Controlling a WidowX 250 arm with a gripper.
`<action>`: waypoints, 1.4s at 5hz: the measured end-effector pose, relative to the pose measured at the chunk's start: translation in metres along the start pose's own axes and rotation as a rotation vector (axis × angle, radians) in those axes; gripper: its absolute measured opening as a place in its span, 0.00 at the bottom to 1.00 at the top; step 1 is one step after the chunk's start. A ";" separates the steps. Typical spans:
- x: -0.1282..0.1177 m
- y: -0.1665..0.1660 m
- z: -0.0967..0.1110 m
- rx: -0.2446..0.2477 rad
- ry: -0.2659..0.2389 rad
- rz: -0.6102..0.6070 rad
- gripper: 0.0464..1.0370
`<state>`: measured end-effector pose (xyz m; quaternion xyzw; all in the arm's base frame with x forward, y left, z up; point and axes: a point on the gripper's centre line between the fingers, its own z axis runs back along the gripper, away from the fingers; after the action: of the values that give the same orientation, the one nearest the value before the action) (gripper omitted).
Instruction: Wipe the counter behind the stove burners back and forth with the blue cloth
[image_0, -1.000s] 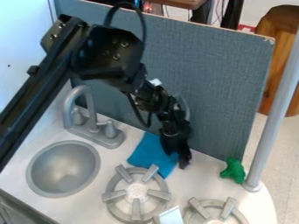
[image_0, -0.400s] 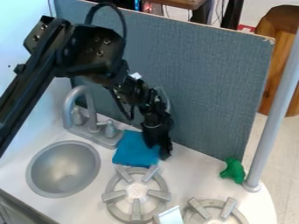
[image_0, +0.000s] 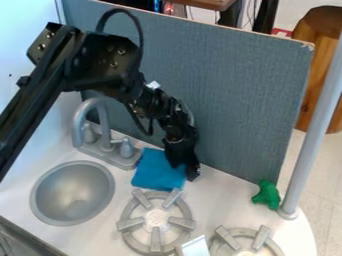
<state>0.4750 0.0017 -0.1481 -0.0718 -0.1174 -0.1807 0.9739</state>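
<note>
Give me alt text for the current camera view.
A black robot gripper is at the right edge of a blue cloth on a toy kitchen counter, between a gray faucet and sink and a green toy.

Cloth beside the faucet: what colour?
The cloth is plain blue; the camera view shows it best.

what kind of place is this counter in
Probably a toy kitchen set up in a lab or workshop: a small round sink with a grey faucet, stove burners on the white counter, and a black robot arm over it.
</note>
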 end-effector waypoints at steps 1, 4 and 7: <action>0.006 -0.039 -0.006 -0.054 0.004 -0.061 0.97; 0.033 -0.150 -0.019 -0.154 -0.015 -0.220 0.97; 0.002 -0.139 -0.002 -0.106 -0.021 -0.196 0.97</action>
<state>0.4257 -0.1274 -0.1358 -0.1131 -0.1244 -0.2804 0.9450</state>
